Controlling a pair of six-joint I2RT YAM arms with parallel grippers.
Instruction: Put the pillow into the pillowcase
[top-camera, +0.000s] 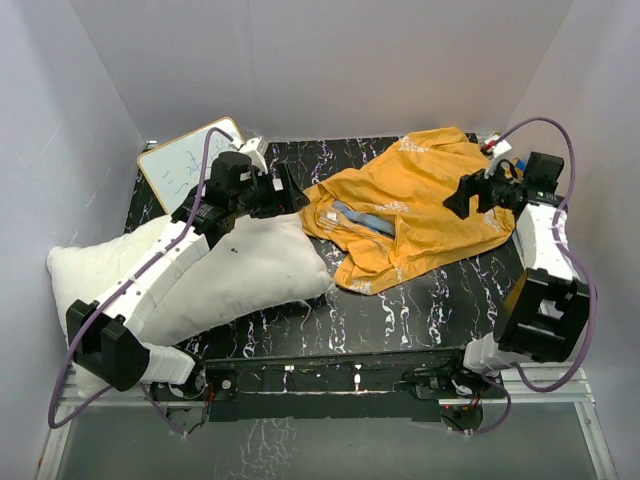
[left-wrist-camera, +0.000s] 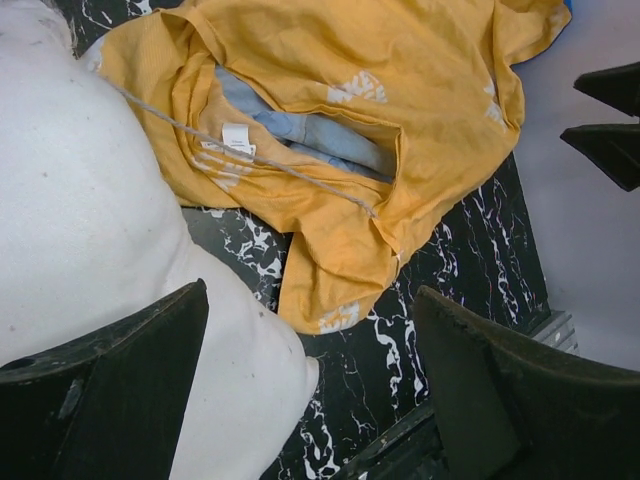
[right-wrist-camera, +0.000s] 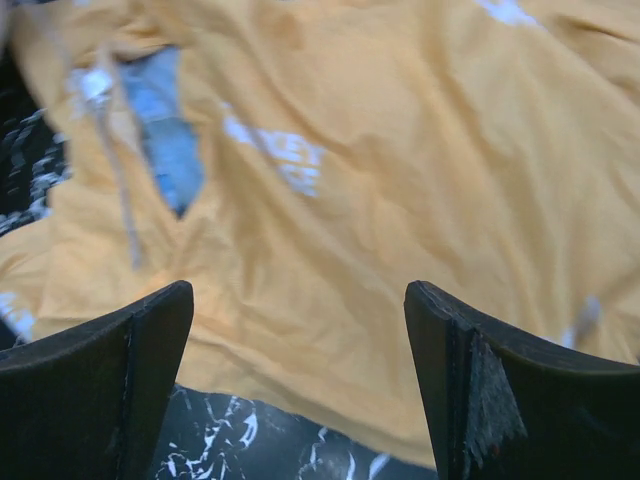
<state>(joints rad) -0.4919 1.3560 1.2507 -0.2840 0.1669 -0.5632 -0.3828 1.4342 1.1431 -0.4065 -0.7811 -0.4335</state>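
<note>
Overhead view of a black marbled worktop (top-camera: 420, 310) closed in by pale walls on three sides. A white pillow (top-camera: 250, 270) lies on the left half, and its left end spills past the worktop's left edge. The left arm stretches across it. An orange-yellow pillowcase (top-camera: 420, 200) lies crumpled on the back right, reaching close to the back and right edges. Its slit-like mouth shows blue cloth inside and opens toward the pillow. The pillow's right end touches the pillowcase's left edge. Bare worktop runs along the near edge and the front right corner. A small whiteboard (top-camera: 185, 160) leans at the back left corner.

The left end effector (top-camera: 292, 192) hangs over the pillow's far right corner, just beside the pillowcase mouth, with its jaws wide and holding nothing. The right end effector (top-camera: 462, 197) hangs over the right part of the pillowcase. Its jaws are also wide apart with nothing between them, and orange cloth lies below.
</note>
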